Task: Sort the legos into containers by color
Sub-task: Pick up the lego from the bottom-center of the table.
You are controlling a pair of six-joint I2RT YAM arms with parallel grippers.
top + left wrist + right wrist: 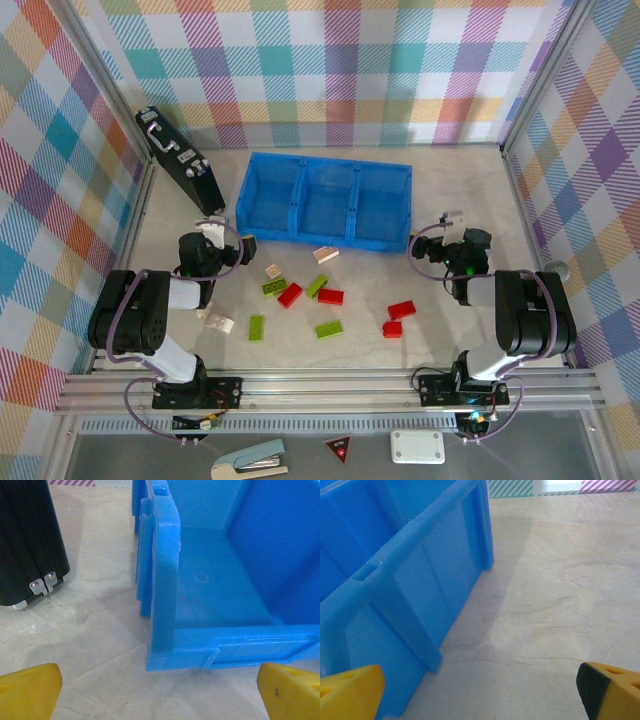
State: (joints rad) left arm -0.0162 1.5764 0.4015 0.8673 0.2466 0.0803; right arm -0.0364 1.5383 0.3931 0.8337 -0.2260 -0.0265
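Left gripper (159, 695) and right gripper (480, 692): jaws wide apart, empty, flanking ends of glossy ribbed blue tray (325, 232); rectangular plastic legos (290, 295) scattered just in front.

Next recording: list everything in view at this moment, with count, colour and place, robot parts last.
tray: one, blue, three compartments that look empty, far centre of the table
red legos: four, two mid-table, two towards the right
green legos: four, lime, mid-table in front of the tray
cream legos: at least three, spread from the tray's front to near left
black case: one, far left by the wall
triangle sticker: one, red, front ledge
white box: one, front ledge
stapler-like tool: one, pale, front ledge
left gripper: yellow fingers, open, at the tray's left end
right gripper: yellow fingers, open, at the tray's right end
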